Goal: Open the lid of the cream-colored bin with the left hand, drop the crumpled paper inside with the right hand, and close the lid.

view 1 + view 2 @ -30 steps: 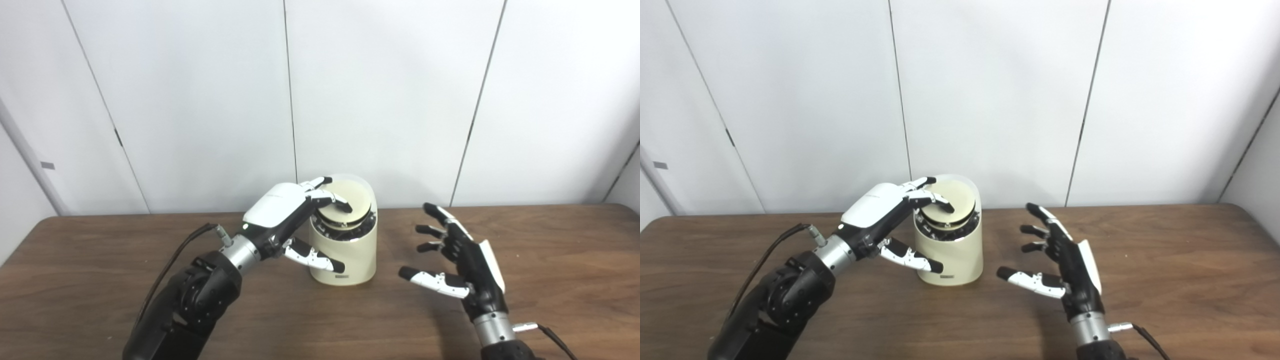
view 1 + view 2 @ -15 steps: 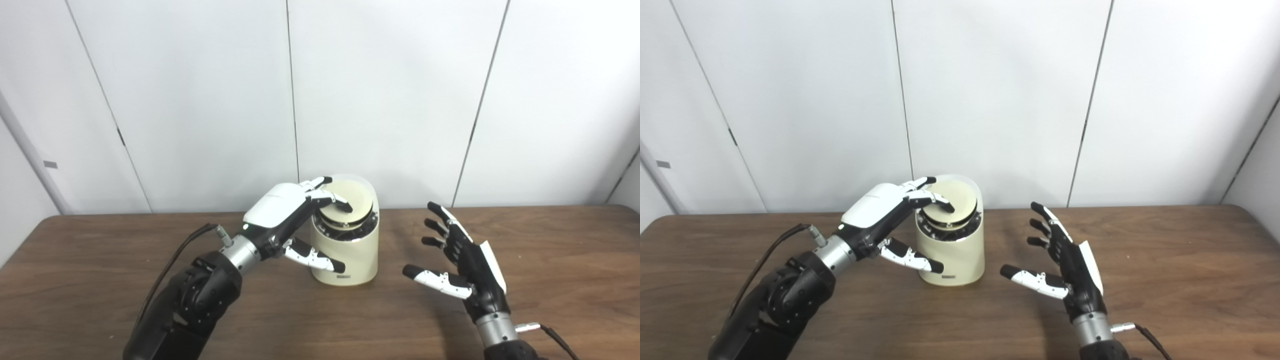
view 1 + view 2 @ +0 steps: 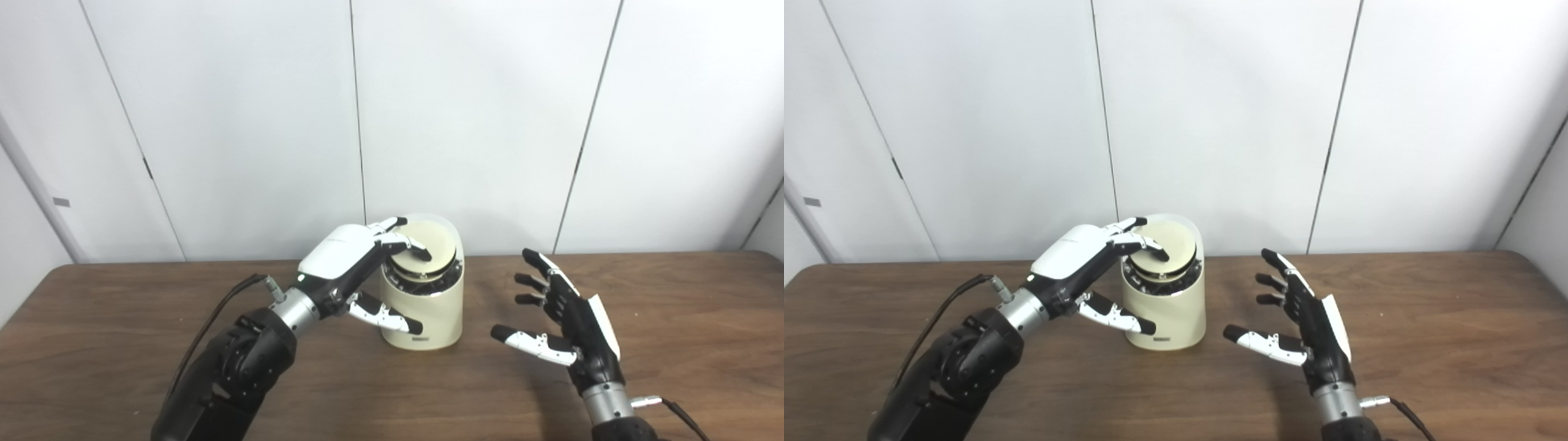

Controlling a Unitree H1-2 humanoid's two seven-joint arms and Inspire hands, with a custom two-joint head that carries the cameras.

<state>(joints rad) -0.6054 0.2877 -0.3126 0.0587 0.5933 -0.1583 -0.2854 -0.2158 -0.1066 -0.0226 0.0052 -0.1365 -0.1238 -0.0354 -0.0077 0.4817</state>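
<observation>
The cream-colored bin [image 3: 422,306] stands upright on the brown table [image 3: 674,318], near the middle and toward the far edge, in front of the white panelled wall [image 3: 478,110]. The left hand [image 3: 355,257] reaches in from seven o'clock and sits over the bin's top at its nine o'clock side. Its fingers [image 3: 407,245] lie bent across the round lid [image 3: 429,248], tips resting on the lid's surface, while the thumb [image 3: 386,317] stretches out along the bin's front wall lower down. That hand presses on the lid rather than gripping it. The lid looks tilted, its near edge raised above the bin's rim, with a dark gap under that edge.

Over at three o'clock of the bin, the right hand [image 3: 1304,324] hovers above the table, well clear of the bin's side. It is spread wide, fingers fanned toward the far wall, thumb [image 3: 1265,343] pointing at the bin, palm bare.

No crumpled paper shows anywhere in either view.
</observation>
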